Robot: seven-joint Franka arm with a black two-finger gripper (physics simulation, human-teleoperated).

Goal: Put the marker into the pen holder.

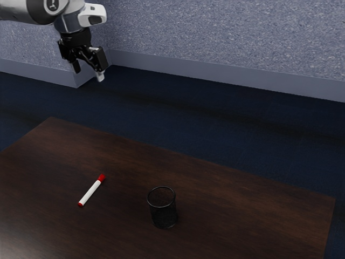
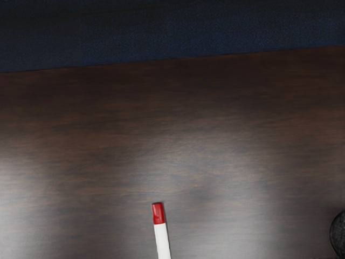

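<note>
High above the table, at the exterior view's upper left, my black gripper is open, its two fingers apart with nothing between them. A white marker with red ends lies flat on the tabletop, well below the gripper. The black mesh pen holder stands upright toward the exterior view's right from the marker, apart from it. In the wrist view, the marker shows its red cap and part of its white body, and part of the pen holder's dark round edge is visible.
The dark wooden table has its far edge running across the exterior view. Beyond it are a dark blue floor and a speckled wall with a pale baseboard.
</note>
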